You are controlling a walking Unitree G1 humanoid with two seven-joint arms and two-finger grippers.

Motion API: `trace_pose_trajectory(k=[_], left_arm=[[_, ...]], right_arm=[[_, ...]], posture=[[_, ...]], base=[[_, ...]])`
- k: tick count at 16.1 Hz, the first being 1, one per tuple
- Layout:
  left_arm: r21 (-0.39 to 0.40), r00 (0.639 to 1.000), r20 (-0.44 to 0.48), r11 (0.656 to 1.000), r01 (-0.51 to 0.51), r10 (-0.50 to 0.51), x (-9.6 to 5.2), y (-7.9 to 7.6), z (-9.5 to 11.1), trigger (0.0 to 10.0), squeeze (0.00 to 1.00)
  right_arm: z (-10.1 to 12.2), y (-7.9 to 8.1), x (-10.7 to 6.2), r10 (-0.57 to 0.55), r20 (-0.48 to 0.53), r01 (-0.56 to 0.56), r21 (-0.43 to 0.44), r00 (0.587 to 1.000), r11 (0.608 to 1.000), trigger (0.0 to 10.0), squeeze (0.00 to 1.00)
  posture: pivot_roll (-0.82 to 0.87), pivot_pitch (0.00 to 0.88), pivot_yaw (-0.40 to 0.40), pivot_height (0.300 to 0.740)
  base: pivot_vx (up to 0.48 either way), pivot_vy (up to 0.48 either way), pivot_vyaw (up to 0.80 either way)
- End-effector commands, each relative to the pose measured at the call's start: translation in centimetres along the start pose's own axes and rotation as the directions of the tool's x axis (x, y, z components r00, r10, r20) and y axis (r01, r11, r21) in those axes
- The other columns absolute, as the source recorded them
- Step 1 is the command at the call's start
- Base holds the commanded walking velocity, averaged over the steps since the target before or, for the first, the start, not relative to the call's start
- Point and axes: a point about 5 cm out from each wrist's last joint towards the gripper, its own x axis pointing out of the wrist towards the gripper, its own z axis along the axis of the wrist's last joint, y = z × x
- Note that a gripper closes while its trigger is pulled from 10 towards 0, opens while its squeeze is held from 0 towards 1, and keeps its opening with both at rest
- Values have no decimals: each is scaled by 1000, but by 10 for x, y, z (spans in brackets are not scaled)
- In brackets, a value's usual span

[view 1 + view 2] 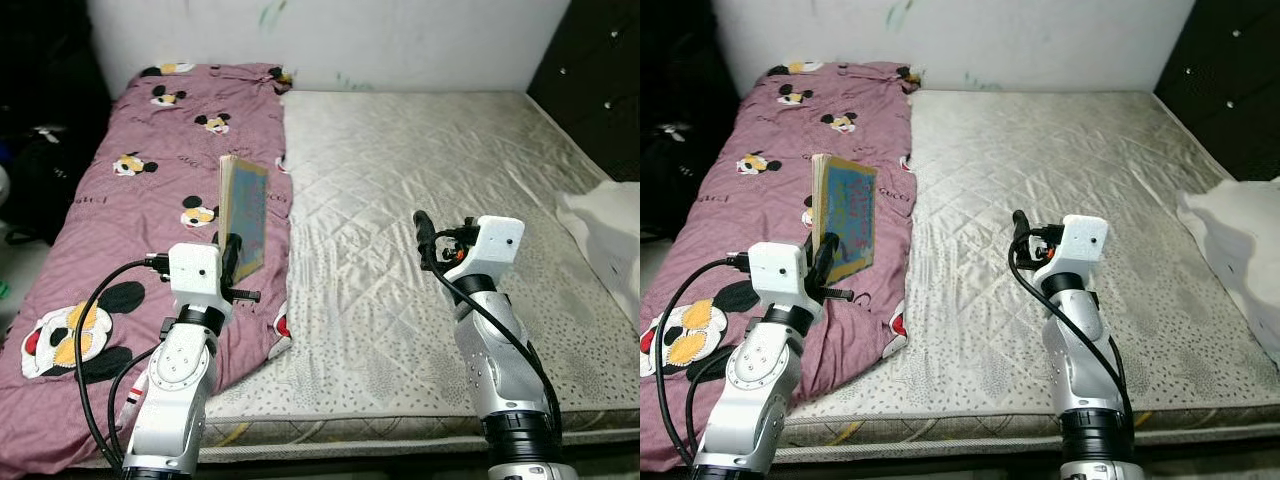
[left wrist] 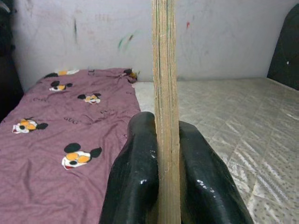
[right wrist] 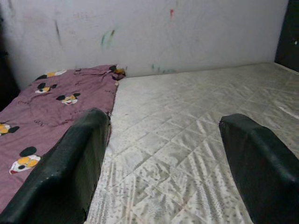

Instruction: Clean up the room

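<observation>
Cardboard, thin and stiff: your left gripper point(image 1: 232, 255) pinches the flat blue-and-yellow picture book point(image 1: 243, 214) upright at its bottom edge, above the pink cartoon-mouse blanket point(image 1: 150, 180) at eleven o'clock. It looks light but tippy. Your right gripper point(image 1: 424, 238) hovers spread wide over the grey quilted mattress point(image 1: 420, 170).

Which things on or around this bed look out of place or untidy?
The pink cartoon blanket covers just the left strip, leaving the mattress bare. A white cloth lies crumpled at the right edge. The wall carries scribbles.
</observation>
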Motion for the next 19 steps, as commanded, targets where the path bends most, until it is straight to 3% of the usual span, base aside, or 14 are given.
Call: trace_pose_trajectory(k=[1, 4, 6, 10, 19], left_arm=[[5, 999, 42, 1000, -14, 14, -1, 1, 8, 10000, 0], [-9, 996, 27, 996, -86, 86, 4, 6, 3, 10000, 0], [23, 993, 37, 994, -109, 109, 11, 10, 6, 10000, 0], [-21, 994, 44, 995, -97, 98, 15, 13, 8, 10000, 0], [-10, 996, 45, 997, -82, 82, 17, 7, 6, 10000, 0]], right_arm=[[1, -1, -3, -3, 0, 3, -10, 1000, 1000, 10000, 0], [-1, 1, 1, -6, 4, 6, -3, 1000, 1000, 10000, 0], [1, 7, 7, -3, 21, 3, 8, 1000, 1000, 10000, 0], [1, 4, 6, -5, 19, 5, -1, 1000, 1000, 10000, 0], [2, 3, 7, -12, 26, 12, -9, 1000, 1000, 10000, 0]], posture=[[-68, 30, -14, 740], [-62, 0, 1, 740], [-59, 0, 11, 740], [-67, 0, 6, 740], [-73, 0, 7, 740]], base=[[0, 0, 0], [0, 0, 0], [0, 0, 0], [0, 0, 0], [0, 0, -760]])
